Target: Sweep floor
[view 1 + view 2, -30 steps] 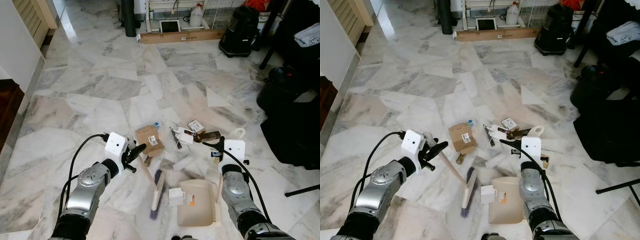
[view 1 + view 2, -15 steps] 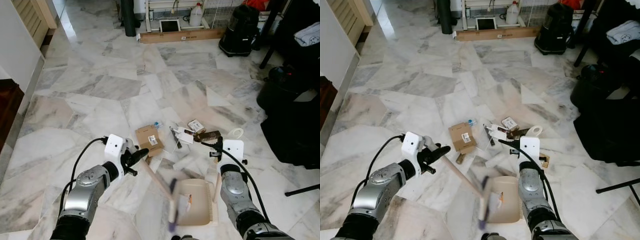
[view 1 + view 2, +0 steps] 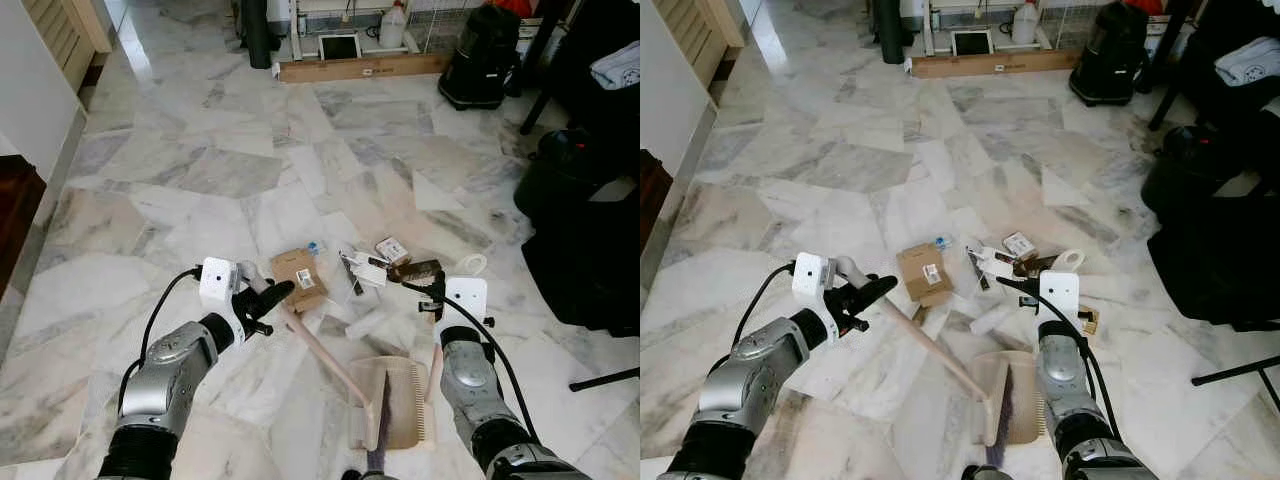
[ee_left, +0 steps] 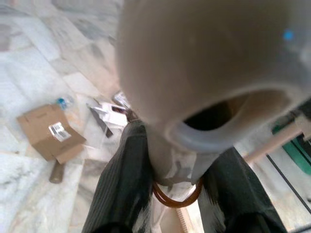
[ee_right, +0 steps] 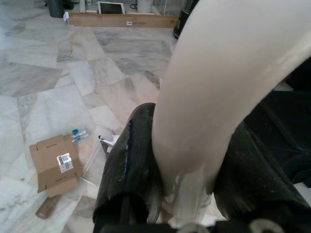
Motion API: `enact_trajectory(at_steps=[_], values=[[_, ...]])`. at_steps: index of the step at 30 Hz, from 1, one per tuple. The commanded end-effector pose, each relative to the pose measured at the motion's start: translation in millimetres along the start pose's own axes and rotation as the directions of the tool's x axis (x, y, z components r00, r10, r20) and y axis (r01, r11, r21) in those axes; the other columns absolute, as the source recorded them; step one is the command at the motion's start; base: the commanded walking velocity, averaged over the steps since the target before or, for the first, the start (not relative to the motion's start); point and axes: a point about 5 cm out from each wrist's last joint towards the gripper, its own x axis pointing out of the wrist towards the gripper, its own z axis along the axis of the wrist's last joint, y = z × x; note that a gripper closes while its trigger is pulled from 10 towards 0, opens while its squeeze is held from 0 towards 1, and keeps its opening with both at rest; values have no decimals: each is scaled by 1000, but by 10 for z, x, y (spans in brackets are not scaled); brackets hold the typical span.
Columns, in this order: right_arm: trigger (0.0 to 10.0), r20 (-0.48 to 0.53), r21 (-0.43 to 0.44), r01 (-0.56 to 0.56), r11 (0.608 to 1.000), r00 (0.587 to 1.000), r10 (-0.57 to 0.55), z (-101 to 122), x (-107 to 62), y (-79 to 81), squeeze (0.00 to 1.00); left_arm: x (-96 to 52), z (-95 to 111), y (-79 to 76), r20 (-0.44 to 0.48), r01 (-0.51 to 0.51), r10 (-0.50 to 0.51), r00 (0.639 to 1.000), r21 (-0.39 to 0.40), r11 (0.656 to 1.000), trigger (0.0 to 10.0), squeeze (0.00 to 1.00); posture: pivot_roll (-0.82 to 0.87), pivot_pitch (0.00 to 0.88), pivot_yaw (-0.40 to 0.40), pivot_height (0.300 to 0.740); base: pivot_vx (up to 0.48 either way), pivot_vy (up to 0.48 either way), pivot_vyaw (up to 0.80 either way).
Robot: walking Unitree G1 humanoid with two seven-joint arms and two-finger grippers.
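Note:
My left gripper [image 3: 272,296] is shut on the top of a hand brush's plastic handle [image 3: 325,350]. The handle slants down to the right, and its bristle head [image 3: 379,428] rests inside the beige dustpan [image 3: 408,398] on the marble floor. My right gripper [image 5: 180,160] is shut on the dustpan's pale upright handle [image 3: 436,362]. Beyond the pan lies litter: a flattened cardboard box [image 3: 298,277], a small printed carton [image 3: 392,250], paper scraps [image 3: 364,272], a white tube [image 3: 362,323] and a white tape ring [image 3: 471,265].
Black bags and furniture [image 3: 585,230] crowd the right side. A black vacuum [image 3: 478,65] and a long cardboard strip [image 3: 362,69] stand at the far wall. A white wall [image 3: 30,95] and dark wooden edge [image 3: 15,215] run along the left.
The brush head has swept right across the floor into the dustpan. The small white box that lay at the pan's mouth is out of sight. The dustpan has stayed put.

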Motion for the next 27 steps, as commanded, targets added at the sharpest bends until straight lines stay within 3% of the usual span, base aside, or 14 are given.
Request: enact_trajectory(at_steps=[1,3,9,13,17,22,27], values=[[10000,-129,29,-37,999,991,41,-247,-140,105,0,2,246,21,121,-30,25,992,40,999,10000,0,87,173,11,740,0,0,0],[10000,-130,28,-39,999,991,42,-249,-141,105,0,-11,343,66,166,-73,64,984,48,996,10000,0,89,173,10,740,0,0,0],[10000,-134,32,-45,998,990,48,-256,-148,126,0,-44,312,97,145,-95,81,986,99,990,10000,0,93,166,12,740,0,0,0],[10000,-132,58,-27,998,991,34,-254,-148,113,0,-89,241,147,104,-126,108,989,192,973,10000,0,99,163,12,740,0,0,0],[10000,-176,206,64,976,984,-28,-271,-125,33,0,-123,184,161,60,-112,101,993,233,966,10000,0,106,158,12,740,0,0,0],[10000,-165,191,62,980,986,-30,-257,-117,24,0,-137,140,159,28,-93,89,996,254,963,10000,0,102,160,13,740,0,0,0],[10000,-167,182,59,981,986,-29,-268,-125,20,0,-182,10,120,-85,-6,36,996,327,945,10000,0,104,165,13,740,0,0,0]])
